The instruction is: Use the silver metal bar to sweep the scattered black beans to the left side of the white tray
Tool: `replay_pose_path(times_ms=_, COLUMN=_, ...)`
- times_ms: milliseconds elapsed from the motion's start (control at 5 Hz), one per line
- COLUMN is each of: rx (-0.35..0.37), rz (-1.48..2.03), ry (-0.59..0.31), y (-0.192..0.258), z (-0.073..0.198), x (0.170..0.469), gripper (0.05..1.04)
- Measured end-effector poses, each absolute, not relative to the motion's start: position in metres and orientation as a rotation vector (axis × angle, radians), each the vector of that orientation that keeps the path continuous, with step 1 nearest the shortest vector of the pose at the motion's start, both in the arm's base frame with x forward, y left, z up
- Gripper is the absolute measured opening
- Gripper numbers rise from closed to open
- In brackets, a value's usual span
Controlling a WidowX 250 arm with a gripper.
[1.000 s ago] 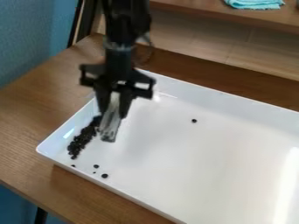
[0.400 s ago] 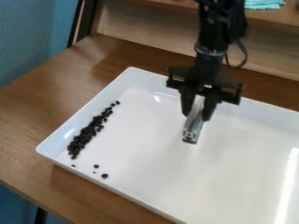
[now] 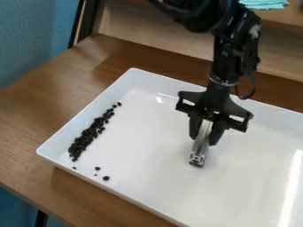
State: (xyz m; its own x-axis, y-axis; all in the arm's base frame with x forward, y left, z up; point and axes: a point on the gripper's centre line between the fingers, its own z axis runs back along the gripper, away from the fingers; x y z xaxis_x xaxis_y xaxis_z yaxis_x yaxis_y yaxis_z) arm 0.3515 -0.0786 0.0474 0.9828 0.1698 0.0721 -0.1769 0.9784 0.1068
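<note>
Low over the middle of the white tray [image 3: 142,146], the black gripper [image 3: 204,135] is shut on a silver metal bar [image 3: 202,144]. The bar points down with its dark lower end near the tray floor; whether it touches cannot be told. Along the tray's left wall lies a long strip of small black pieces [image 3: 89,135]. A few loose black pieces [image 3: 106,178] lie nearer the tray's front left edge, apart from the strip.
The tray stands on a brown wooden table [image 3: 35,111], its raised rim all round. Behind is a wooden shelf with a turquoise cloth [image 3: 264,4] at the top right. A blue wall stands at the left.
From the left side's black pieces, the gripper has moved right with the bar, then lower toward the front. The pieces' strip is uncovered; the lone piece seen mid-tray earlier is out of sight.
</note>
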Motion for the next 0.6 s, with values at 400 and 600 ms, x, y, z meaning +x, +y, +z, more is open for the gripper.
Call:
replay_pose_path(times_ms=400, rx=0.137, rz=0.147, ry=-0.051, y=-0.062, z=0.041, x=0.346, gripper=0.441)
replay_pose_path(times_ms=600, rx=0.152, rz=0.148, ry=0.002, y=-0.055, z=0.045, x=0.342, gripper=0.784)
